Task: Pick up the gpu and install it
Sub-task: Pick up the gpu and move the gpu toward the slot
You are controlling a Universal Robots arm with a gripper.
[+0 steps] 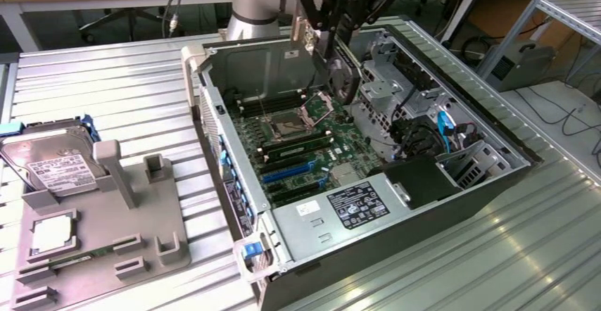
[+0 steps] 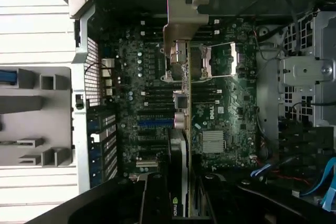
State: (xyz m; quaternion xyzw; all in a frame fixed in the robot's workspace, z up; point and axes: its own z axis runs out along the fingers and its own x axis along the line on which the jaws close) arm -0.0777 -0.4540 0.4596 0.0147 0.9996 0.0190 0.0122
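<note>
The gripper (image 1: 336,33) is closed on the gpu (image 1: 342,75), holding it on edge in the air over the open computer case (image 1: 488,135) — above the motherboard (image 1: 300,142), not seated in any slot. From the wrist, the card's silver bracket (image 2: 182,30) is at the end away from the fingers (image 2: 156,198) — over the CPU socket (image 2: 218,59).
</note>
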